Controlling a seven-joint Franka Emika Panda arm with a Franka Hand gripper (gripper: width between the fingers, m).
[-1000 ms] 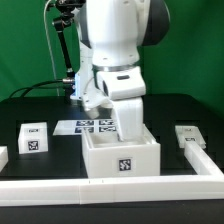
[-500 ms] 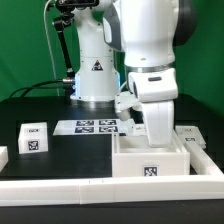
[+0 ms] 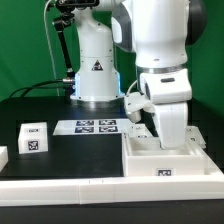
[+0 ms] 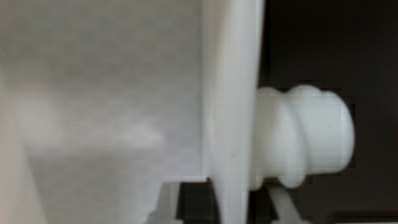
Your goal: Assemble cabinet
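Cabinet (image 3: 165, 163) sits on the black table (image 3: 50, 108) at the exterior view's right, against the white front rail (image 3: 60, 186). The gripper (image 3: 168, 140) reaches down into its open top, a small tagged cube (image 3: 33, 138) lies well apart at the left, and the marker board (image 3: 98, 126) lies between them, further back. Wrist view, blurred: the cabinet's thin wall (image 4: 222, 90) runs edge-on between the clenched fingers, a ribbed white knob (image 4: 306, 135) jutting from one face.
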